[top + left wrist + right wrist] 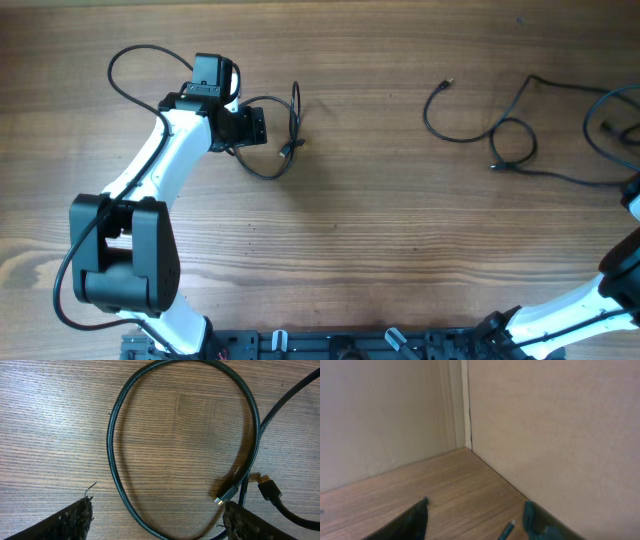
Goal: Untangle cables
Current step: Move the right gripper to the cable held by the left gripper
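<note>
Cables: the small loop (pixel 111 450) lies flat on the table (pixel 380 250), far-left. The other cords (pixel 460 139) are spread far-right, well apart from it. The groups look separated already, but the right bunch has one closed loop and strands that run off the right edge, so I can't confirm that side is clear.

Risks:
- In the left wrist view, two plug ends (pixel 223 496) and (pixel 265 482) sit just beside the right fingertip (pixel 245 522), where strands cross. If the arm moves sideways lower down, that finger could catch a plug or strand and drag the loop back over the crossing.
- The loop's near arc runs below the fingers. Closing down at the table would probably pinch the cord and pull the loop tighter.
- In the right wrist view, a small cord tip (pixel 507 530) shows between the fingers. If it hangs on a pad, any move could tow that cord across the others. I can't tell whether it's touching.

Fingers:
- Left gripper (pixel 159 512): jaws wide, above the loop's near arc, gripping nothing. No clear contact.
- Right gripper (pixel 475 510): off the right edge in the overhead view. Its own camera faces a wall corner. Jaws are apart and clamp nothing; the cord tip sits near the right-hand pad.
</note>
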Controlling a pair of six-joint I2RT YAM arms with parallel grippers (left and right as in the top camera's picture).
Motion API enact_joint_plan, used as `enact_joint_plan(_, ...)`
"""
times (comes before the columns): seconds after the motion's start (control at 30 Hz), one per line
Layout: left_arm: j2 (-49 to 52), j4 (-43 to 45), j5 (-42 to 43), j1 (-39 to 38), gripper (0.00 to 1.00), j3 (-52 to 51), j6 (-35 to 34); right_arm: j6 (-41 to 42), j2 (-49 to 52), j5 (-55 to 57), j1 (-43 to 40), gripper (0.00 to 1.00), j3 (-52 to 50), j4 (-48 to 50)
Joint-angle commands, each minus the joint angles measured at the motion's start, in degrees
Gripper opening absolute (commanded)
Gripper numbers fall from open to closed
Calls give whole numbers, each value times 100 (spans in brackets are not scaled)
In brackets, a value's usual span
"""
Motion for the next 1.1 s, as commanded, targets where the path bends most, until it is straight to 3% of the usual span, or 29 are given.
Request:
enact_joint_plan(0.0,-140,0,4,20,87,-4,72,229,63,-378,-13,65,70,101)
enact_joint_plan(0.1,-140,-2,7,20,100,-4,72,203,20,-1298,-13,66,70,424)
enact_joint_plan(0.3,-140,0,7,20,100,-4,70,579,-278,-2911,302,67,70,481)
enact_joint_plan(0.43,-140,2,7,20,100,-4,72,1088,-299,-3801,1139,84,70,-107)
enact_joint_plan(0.57,-140,2,7,20,100,-4,72,997,-299,-3832,2218,96,70,-1303)
enact_joint_plan(0.67,-140,2,7,20,100,-4,72,564,-299,-3847,3069,99,70,-1945)
enact_joint_plan(0.9,-140,2,7,20,100,-4,72,-455,-299,-3521,4782,100,68,-3884)
enact_joint_plan(1.07,-140,2,7,20,100,-4,70,-907,-297,-3281,5779,100,68,-4590)
